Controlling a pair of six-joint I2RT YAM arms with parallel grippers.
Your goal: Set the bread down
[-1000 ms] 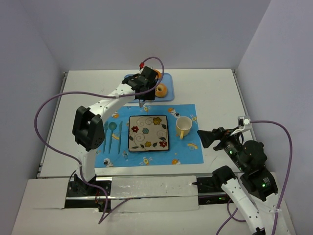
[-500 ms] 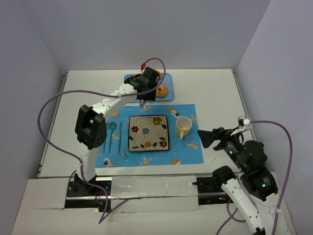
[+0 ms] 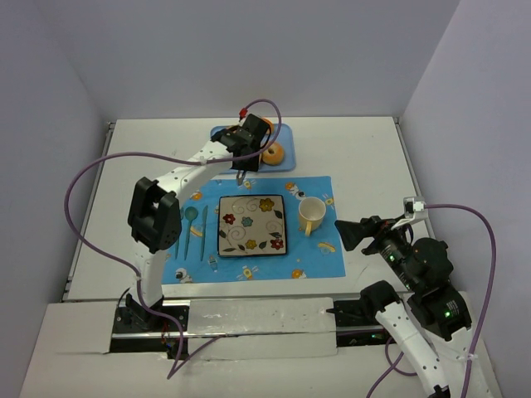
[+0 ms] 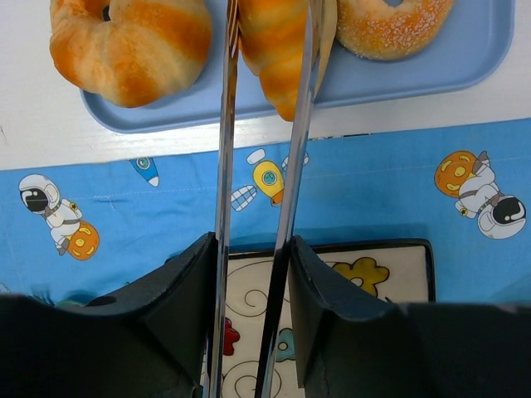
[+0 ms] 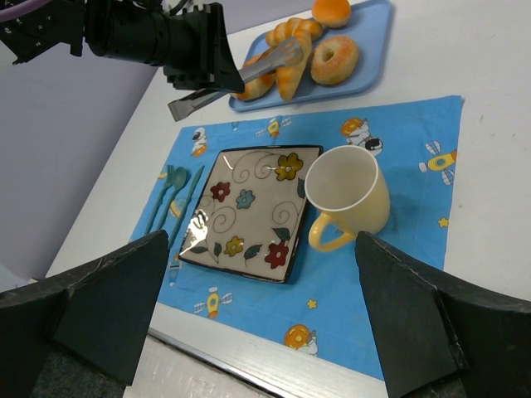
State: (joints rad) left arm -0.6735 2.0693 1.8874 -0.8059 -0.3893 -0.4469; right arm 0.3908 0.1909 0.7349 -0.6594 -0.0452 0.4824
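The bread, a long golden-orange croissant (image 4: 274, 50), lies between the two blades of metal tongs (image 4: 226, 149) over the blue tray (image 4: 465, 58). Its pointed end reaches the tray's near rim. My left gripper (image 4: 253, 249) is shut on the tongs. In the top view the left gripper (image 3: 246, 149) hides most of the croissant. The right wrist view shows the tongs (image 5: 249, 75) on the croissant (image 5: 292, 73). My right gripper (image 3: 348, 234) is open and empty, raised at the right of the placemat.
A shorter browner roll (image 4: 133, 41) and a sugared doughnut (image 4: 390, 25) also lie on the tray. A flowered square plate (image 3: 252, 225), a yellow cup (image 3: 311, 215) and teal cutlery (image 3: 192, 224) sit on the blue placemat (image 3: 323, 261).
The left arm's elbow has shifted a little. The left gripper with the tongs has stayed over the tray. The right arm has not moved.
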